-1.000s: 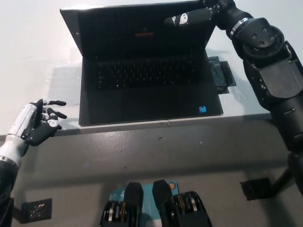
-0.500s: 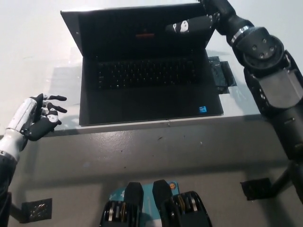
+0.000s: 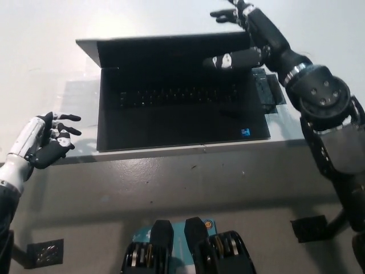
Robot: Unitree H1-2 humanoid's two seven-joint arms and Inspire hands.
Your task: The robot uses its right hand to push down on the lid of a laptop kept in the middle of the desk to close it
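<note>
Looks like a lab or office test bench: plain white desk [image 3: 34, 51], open black laptop [image 3: 177, 108], bare grey floor [image 3: 171, 194].

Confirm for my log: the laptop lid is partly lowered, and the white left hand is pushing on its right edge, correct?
Not quite. The head view shows the black right hand at the laptop lid's right edge; the white left hand rests apart at the desk's left. The lid is partly lowered.

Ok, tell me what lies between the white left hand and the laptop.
In the head view, only bare desk surface: the left hand rests at the desk's near edge, apart from the laptop. Nothing sits in that stretch.
</note>
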